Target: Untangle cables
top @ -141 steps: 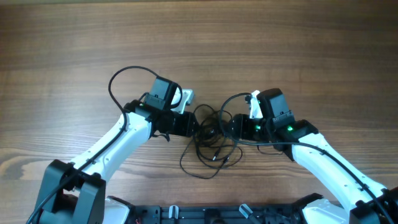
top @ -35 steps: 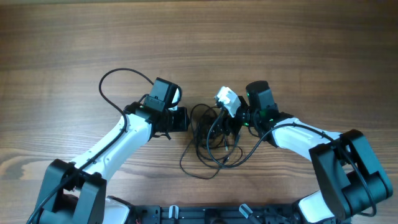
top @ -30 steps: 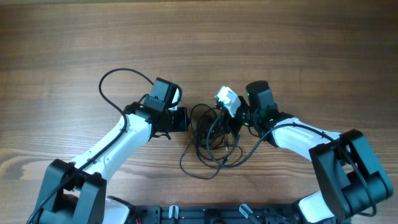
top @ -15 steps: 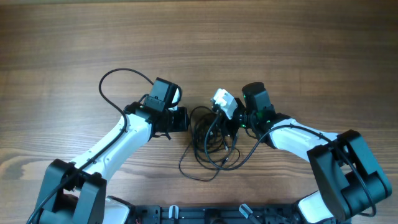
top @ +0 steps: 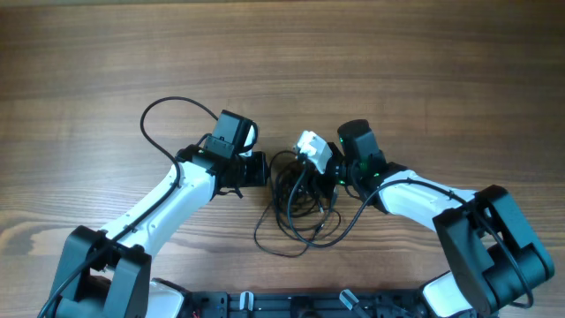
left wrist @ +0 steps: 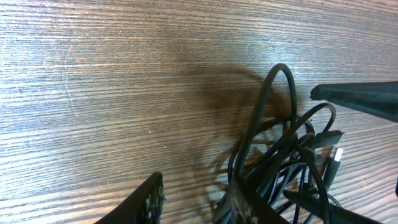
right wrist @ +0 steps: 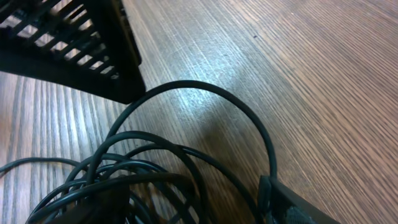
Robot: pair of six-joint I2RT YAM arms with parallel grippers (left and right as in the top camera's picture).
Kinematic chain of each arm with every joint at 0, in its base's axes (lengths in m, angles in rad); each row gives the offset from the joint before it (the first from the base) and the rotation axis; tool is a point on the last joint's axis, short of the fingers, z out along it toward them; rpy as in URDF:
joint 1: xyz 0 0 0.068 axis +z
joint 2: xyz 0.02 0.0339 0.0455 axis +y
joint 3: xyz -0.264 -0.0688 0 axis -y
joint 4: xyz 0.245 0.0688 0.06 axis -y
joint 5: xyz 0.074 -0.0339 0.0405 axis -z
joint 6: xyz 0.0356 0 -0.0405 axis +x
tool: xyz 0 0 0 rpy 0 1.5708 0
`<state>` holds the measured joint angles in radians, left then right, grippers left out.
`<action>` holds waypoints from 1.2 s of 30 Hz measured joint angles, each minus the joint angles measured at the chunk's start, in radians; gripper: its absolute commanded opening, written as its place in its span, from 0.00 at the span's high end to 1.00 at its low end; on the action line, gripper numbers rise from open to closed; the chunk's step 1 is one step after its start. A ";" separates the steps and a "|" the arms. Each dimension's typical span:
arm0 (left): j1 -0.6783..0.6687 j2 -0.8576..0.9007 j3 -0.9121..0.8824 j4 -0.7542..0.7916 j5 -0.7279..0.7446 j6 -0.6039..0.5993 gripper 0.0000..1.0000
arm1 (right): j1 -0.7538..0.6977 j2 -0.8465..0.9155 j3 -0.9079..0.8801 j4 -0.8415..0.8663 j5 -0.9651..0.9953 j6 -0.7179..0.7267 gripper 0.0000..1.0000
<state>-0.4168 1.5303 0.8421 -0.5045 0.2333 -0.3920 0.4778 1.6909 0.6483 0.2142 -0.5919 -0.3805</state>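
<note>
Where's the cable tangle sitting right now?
In the overhead view the thin black tangled cables lie mid-table between the left end effector and the right end effector, one loop trailing toward the bottom edge.

The surface was brown wood with a fine straight grain and a soft satin sheen, the cables had smooth black plastic sheathing with a faint gloss, and the arms wore glossy white plastic shells over matt black joints.
</note>
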 measured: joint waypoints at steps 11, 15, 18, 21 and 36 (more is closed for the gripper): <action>0.000 0.000 0.000 0.000 0.000 0.000 0.63 | 0.024 0.064 0.000 0.048 0.063 -0.019 0.43; 0.000 0.000 0.000 0.000 0.000 0.000 0.63 | 0.024 0.116 0.000 0.116 0.067 -0.004 0.74; 0.000 0.000 0.000 0.000 0.000 0.000 0.63 | 0.025 0.122 -0.001 0.193 0.069 0.046 0.96; 0.000 0.000 0.000 0.000 0.000 0.000 0.63 | 0.025 0.122 -0.001 0.241 0.073 0.115 0.96; 0.000 0.000 0.000 0.009 0.045 -0.006 0.59 | 0.025 -0.043 -0.001 0.131 0.071 0.426 0.96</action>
<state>-0.4168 1.5303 0.8421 -0.4953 0.2787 -0.3985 0.5026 1.6474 0.6476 0.3450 -0.5213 0.0460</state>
